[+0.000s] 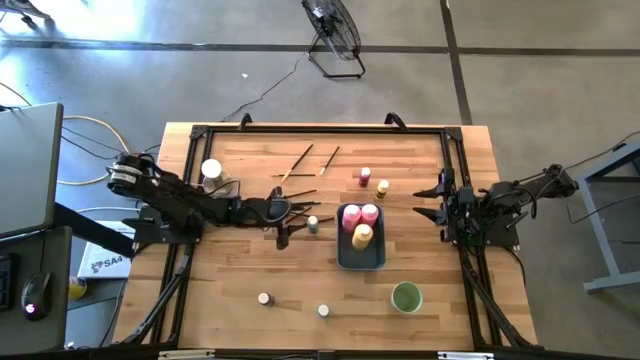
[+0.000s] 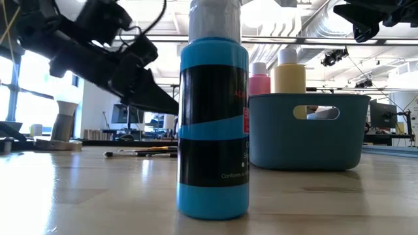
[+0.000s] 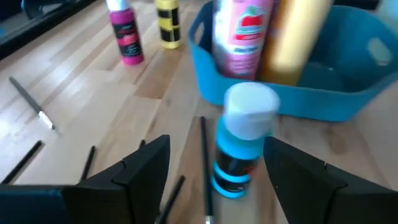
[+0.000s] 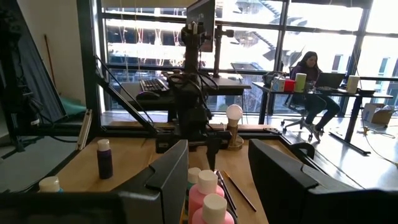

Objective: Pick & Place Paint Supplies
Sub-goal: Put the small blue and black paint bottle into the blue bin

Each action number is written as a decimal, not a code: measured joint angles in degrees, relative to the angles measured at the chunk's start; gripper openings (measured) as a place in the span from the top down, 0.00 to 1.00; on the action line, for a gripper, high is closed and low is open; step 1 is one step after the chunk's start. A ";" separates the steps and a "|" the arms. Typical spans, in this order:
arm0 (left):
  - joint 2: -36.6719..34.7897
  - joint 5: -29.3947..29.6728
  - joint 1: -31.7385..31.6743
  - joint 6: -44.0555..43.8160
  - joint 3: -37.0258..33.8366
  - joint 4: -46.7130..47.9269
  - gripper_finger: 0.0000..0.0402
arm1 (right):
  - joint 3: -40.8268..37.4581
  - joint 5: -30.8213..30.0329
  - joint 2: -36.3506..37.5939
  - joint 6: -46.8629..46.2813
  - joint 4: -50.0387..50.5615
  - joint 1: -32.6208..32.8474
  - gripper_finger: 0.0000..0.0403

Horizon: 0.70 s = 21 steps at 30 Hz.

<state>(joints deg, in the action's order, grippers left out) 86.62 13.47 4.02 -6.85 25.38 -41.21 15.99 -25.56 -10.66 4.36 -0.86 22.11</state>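
A blue squeeze bottle (image 3: 235, 155) with a white cap stands upright on the wood table, just left of the blue-grey tray (image 1: 345, 258). My left gripper (image 1: 295, 222) is open and low, its fingers either side of the bottle's near side (image 3: 217, 180), apart from it. In the tray stand pink bottles (image 1: 360, 214) and a yellow one (image 1: 362, 236). A pink bottle (image 1: 365, 177) and a yellow bottle (image 1: 382, 187) stand on the table farther back. Thin brushes (image 1: 300, 160) lie near the far edge, several (image 3: 203, 163) under and around my left gripper. My right gripper (image 1: 432, 205) waits open at the right.
A round green cup (image 1: 406, 297) stands near the front right. Two white-capped bottles stand near the front edge. A white-topped object (image 1: 211, 170) stands at the far left. A person (image 4: 311, 78) sits at a desk beyond the table.
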 joint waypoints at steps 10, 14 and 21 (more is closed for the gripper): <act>0.64 -9.94 -3.27 -1.06 3.30 1.15 0.36 | 0.00 -0.02 0.00 0.23 0.13 0.00 0.60; 0.64 -10.98 -3.27 -0.99 3.86 3.64 0.36 | 0.00 -0.02 0.00 0.26 0.13 0.00 0.60; 0.64 -11.42 -3.27 -0.99 3.86 4.09 0.36 | 0.00 -0.02 -0.02 0.28 0.13 0.00 0.60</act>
<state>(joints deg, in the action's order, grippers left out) 87.27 2.04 0.75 -7.84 29.23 -37.12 15.99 -25.58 -10.67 4.64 -0.73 22.11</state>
